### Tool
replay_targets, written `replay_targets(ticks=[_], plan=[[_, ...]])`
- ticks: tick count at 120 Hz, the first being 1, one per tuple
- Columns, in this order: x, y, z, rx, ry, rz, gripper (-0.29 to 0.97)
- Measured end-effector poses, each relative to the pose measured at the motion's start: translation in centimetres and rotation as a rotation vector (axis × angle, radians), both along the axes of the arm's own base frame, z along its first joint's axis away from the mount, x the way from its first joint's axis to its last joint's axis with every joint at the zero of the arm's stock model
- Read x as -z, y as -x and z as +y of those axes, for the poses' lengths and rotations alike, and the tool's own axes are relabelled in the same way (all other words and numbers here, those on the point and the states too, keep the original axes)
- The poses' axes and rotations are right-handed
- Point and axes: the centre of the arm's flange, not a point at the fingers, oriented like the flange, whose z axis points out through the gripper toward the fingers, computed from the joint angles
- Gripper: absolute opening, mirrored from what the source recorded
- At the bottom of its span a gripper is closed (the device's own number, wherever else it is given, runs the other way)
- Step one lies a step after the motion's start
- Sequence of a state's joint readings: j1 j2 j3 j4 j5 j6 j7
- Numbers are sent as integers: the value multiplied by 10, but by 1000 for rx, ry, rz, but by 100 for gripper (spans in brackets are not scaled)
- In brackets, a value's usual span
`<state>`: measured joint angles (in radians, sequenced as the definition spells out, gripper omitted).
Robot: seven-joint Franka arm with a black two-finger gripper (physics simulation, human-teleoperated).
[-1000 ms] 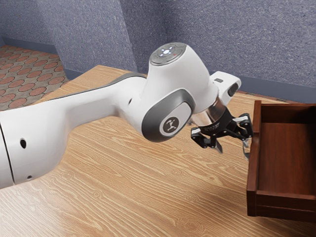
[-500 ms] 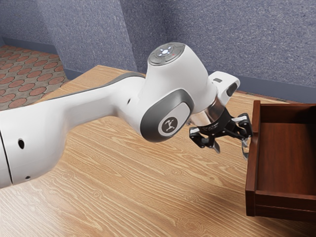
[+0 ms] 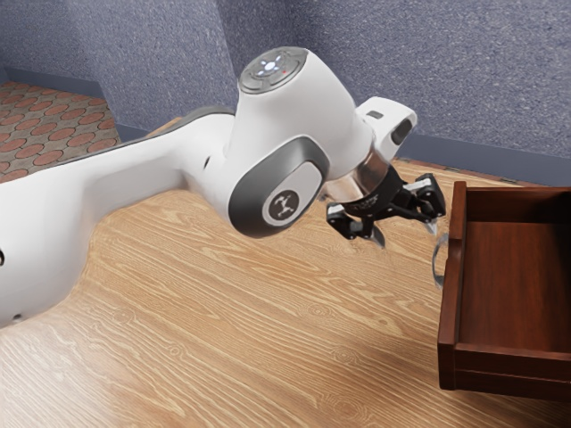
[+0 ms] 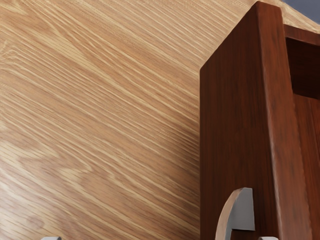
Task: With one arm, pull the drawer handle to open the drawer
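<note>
On drawer (image 3: 451,294) front | handle (image 3: 436,260) just below hand (image 3: 403,218) | contact unclr

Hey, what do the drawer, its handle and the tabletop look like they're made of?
Drawer: dark reddish-brown wood, likely stained, with faint grain and a slight sheen.
Handle: plain matte grey with no grain, probably metal, possibly plastic.
Tabletop: light oak-like wood or laminate, judging by the bold wavy grain.
</note>
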<state>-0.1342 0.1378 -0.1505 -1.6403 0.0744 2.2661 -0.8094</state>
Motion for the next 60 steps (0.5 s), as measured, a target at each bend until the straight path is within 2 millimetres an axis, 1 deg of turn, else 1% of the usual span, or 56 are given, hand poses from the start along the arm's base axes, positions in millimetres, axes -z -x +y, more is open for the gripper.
replay_targets(ticks=[5,11,21,27,31,34,37,41,45,50,55,60], plan=[[-10,4,2,-4,0,-15,49],[-32,12,10,-29,7,-34,52],[-98,37,33,-128,43,-45,57],[-143,57,49,-214,79,-27,59],[-170,76,61,-275,100,-7,61],[-181,92,74,-323,110,21,61],[-185,103,91,-382,120,59,62],[-185,112,121,-476,126,116,63],[-181,120,147,-562,131,171,64],[-171,129,175,-664,133,240,64],[-159,137,193,-746,125,302,65],[-151,142,201,-806,117,349,66]])
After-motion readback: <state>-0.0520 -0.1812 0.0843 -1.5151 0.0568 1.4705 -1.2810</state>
